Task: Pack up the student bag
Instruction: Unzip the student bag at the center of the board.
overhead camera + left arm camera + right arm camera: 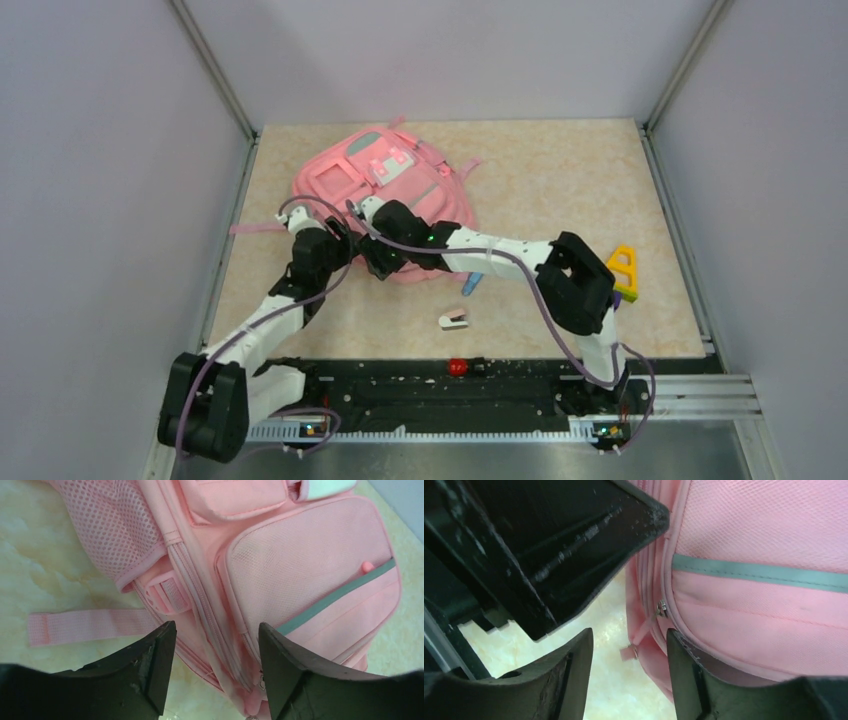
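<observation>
Pink fabric of the student bag [385, 195] lay just ahead of both sets of jaws. The left gripper [216, 632] stood part open and empty, the zip track [190, 575] running into its gap. The right gripper [629, 639] was likewise parted and empty, a metal zip pull [662, 609] just beyond its gap. The step would probably go best by pinching that pull squarely while the left pinned the cloth beside the track.
</observation>
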Robot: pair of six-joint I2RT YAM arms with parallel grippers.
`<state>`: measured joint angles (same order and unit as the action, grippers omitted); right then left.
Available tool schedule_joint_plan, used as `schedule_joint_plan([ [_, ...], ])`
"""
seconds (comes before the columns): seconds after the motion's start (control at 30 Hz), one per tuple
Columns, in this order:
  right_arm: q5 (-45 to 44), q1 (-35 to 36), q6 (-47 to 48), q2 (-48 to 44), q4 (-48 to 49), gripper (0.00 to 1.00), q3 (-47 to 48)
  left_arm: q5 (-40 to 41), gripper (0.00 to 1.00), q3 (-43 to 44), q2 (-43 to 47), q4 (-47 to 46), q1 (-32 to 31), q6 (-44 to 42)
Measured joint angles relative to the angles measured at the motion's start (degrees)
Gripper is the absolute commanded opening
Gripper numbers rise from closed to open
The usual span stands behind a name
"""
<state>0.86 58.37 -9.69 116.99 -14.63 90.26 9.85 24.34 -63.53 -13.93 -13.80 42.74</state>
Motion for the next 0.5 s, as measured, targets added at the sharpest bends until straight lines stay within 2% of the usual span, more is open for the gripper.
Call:
schedule_joint_plan([
  [0.1, -0.9, 0.0, 0.9, -4.0, -0.3, 0.75, -2.6, -0.1, 0.76, 1.9, 4.3, 6.2, -0.2, -3.2],
  [0.17, -1.3, -1.0, 1.6, -8.4, 0.0, 0.82, -6.0, -0.7, 0.80, 4.6, 6.7, 10.8, -0.2, -6.1],
  [0.27, -0.6, -5.2, 2.0, -15.8, 0.6, 0.84, -11.6, -2.4, 0.82, 10.7, 8.6, 18.5, -0.2, -10.1],
  [0.37, 1.9, -13.2, 0.7, -22.3, 2.2, 0.84, -16.2, -4.5, 0.83, 18.1, 9.1, 25.4, -0.2, -14.2],
  [0.5, 1.9, -23.2, -1.0, -28.0, 4.3, 0.86, -20.6, -6.4, 0.83, 24.3, 9.4, 29.6, -1.1, -20.0],
])
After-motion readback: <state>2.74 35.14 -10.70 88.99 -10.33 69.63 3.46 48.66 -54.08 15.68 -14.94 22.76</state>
